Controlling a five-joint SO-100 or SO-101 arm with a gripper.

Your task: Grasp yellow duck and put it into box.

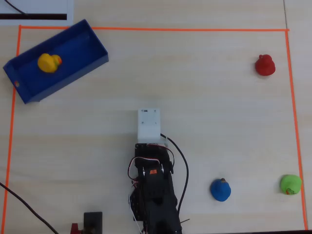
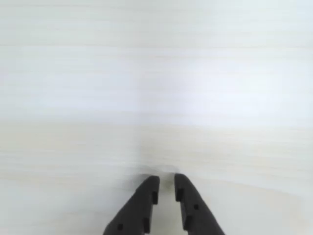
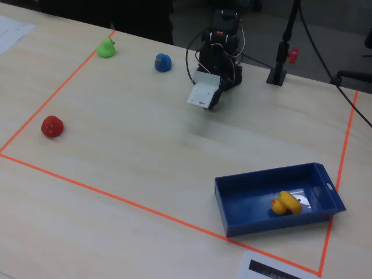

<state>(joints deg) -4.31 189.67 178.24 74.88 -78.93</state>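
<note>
Basically done, by my read: the yellow duck point(image 1: 48, 62) sits inside the box point(image 1: 87, 44), on the floor of it, toward the short end with the small hole in the overhead view. In the fixed view the yellow duck point(image 3: 285, 203) looks tipped a bit on its side, which fits a drop more than a careful set-down, but that's a guess.

My gripper point(image 2: 166, 182) holds nothing. Wrist view shows both fingers with a narrow gap between the tips, nearly together, only bare table point(image 2: 156, 88) under them. No duck, no box in that view.

Arm is folded back close to its base near the bottom-centre of the overhead view, well apart from the box. Looks like a parked pose: inside the taped work area point(image 1: 146, 29), nothing near the fingers to snag.

Other toys sit apart from the box and apart from me: red duck point(image 1: 265, 65) at upper right, green duck point(image 1: 290, 184) at lower right, blue duck point(image 1: 221, 189) just right of my arm. None are targets.

Nothing left to grab. Only risk I see is the blue duck if I swing right.
</note>
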